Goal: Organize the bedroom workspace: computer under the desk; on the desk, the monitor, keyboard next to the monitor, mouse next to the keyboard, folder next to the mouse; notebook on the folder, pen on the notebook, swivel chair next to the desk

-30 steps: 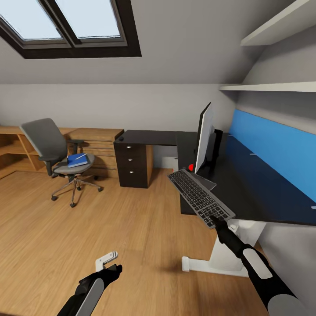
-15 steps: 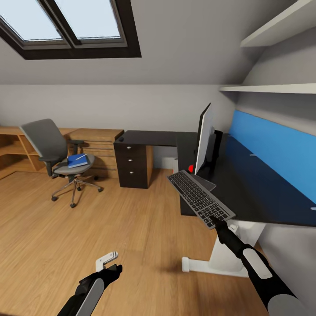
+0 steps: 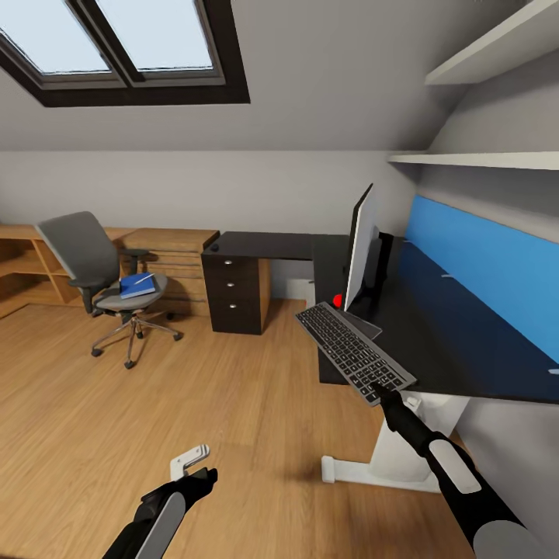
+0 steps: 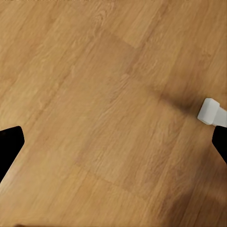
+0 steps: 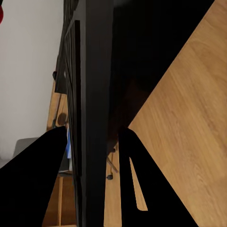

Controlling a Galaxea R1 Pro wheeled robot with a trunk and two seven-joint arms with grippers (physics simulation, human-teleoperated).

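Overhead, right hand [image 3: 386, 394] grips keyboard [image 3: 353, 350]; wrist sees it edge-on.

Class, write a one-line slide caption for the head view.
Right gripper holds the keyboard at the desk edge beside the monitor; the folder waits on the swivel chair.

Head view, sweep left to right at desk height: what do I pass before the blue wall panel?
swivel chair → folder on its seat → wooden cabinet → black drawer unit → keyboard, held by the right gripper → monitor → blue wall panel.
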